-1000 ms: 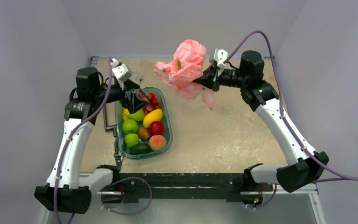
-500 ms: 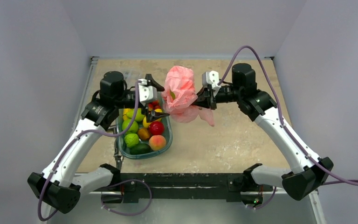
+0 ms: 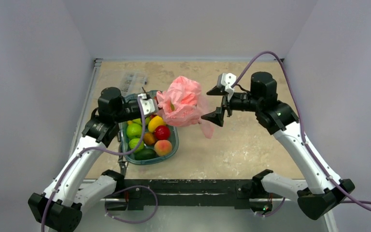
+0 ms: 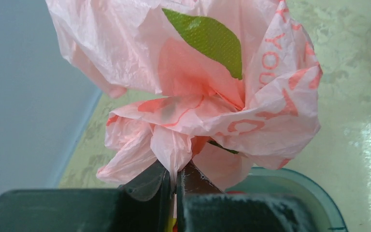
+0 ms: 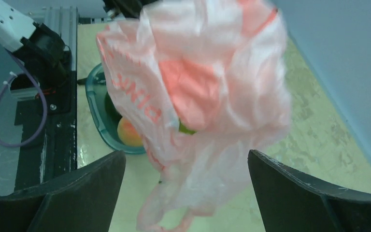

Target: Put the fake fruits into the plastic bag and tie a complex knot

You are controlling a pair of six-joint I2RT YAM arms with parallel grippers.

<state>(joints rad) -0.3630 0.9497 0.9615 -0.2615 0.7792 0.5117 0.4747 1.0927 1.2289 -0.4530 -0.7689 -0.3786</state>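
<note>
pink bag [image 3: 181, 99] above fruit tub [image 3: 176, 141], possibly touching

The plastic bag [image 3: 182, 100] is translucent pink with red-orange lettering [image 4: 270, 63], a green patch [image 4: 207, 38] inside. Beside the bag, a teal tub [image 3: 175, 141] holds green, yellow, red and peach-coloured fruits [image 3: 162, 132]; beneath it lies a mottled beige table [image 3: 244, 140].

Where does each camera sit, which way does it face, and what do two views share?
Top external: above and behind, looking down on the table; left arm and right arm show.
Left wrist: on the left arm, facing the plastic bag; left gripper shut on it.
Right wrist: on the right arm, facing the plastic bag; right gripper open.
Shared: both wrist views show the plastic bag and teal tub.
</note>
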